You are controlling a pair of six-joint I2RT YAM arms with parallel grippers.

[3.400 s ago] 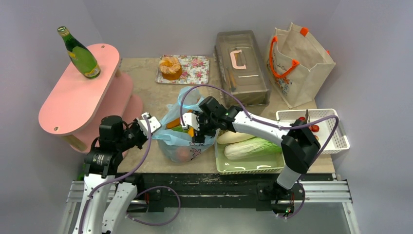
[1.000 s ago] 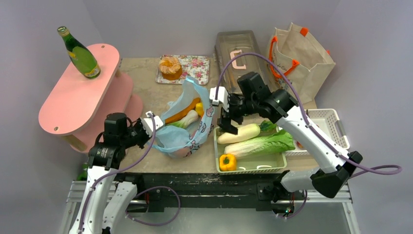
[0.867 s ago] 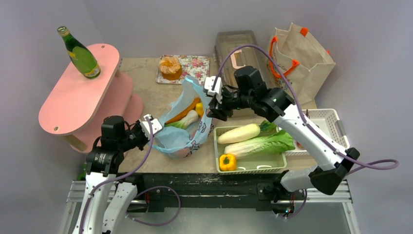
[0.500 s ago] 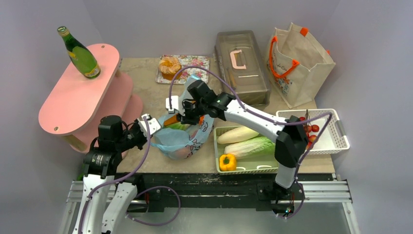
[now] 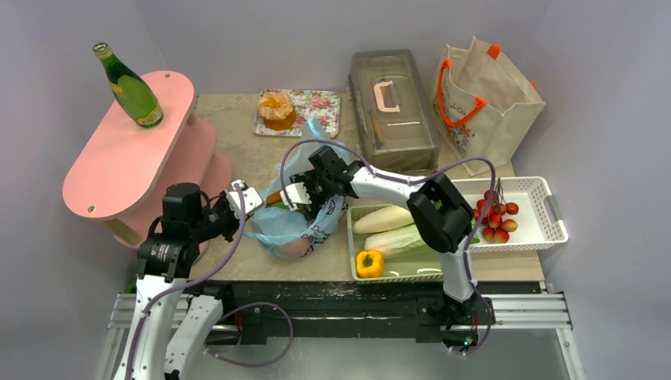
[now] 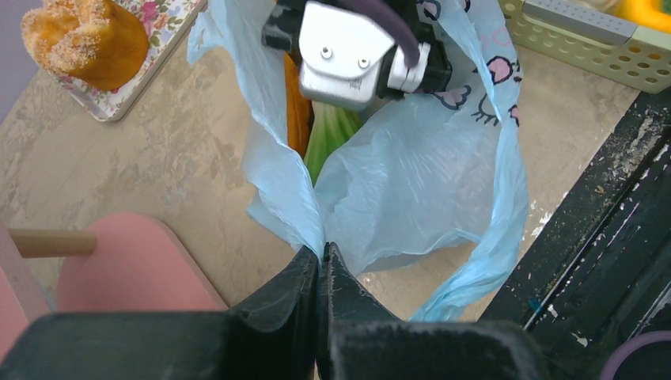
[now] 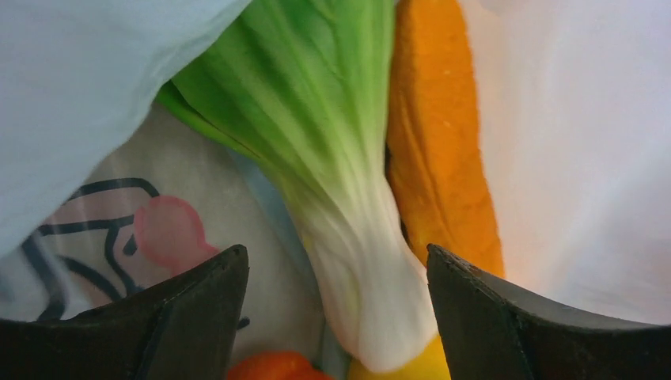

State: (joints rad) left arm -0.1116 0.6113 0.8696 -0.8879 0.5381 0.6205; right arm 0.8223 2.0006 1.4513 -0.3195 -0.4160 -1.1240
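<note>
Beige stone table (image 5: 237, 134) under grey walls. A pale blue bag (image 5: 294, 231) sits near the front edge, between the 2 arms.

The left gripper (image 6: 320, 258) is clamped tight on a pinch of the bag's near rim, holding that side up so the mouth gapes.

The right gripper (image 7: 336, 273) is down inside the bag, jaws spread wide. Its 2 fingers (image 7: 194, 317) stand on either side of the white stem of a bok choy (image 7: 316, 142); neither pad clearly touches it. A carrot (image 7: 439, 150) lies against the bok choy's right side. Something yellow and something red-orange show just below the stem, too cropped to name.

Right of the bag, a green tray (image 5: 396, 275) holds a daikon (image 5: 384, 219), a cabbage (image 5: 399, 237) and a yellow pepper (image 5: 367, 263). Beyond it, a white basket (image 5: 538, 237) holds tomatoes (image 5: 492, 222).

At the back stand a floral tray (image 5: 320, 111) with a pastry (image 5: 277, 108), a clear box (image 5: 392, 103) and a tote (image 5: 487, 99). A pink shelf (image 5: 119, 158) at the left carries a green bottle (image 5: 130, 87).
</note>
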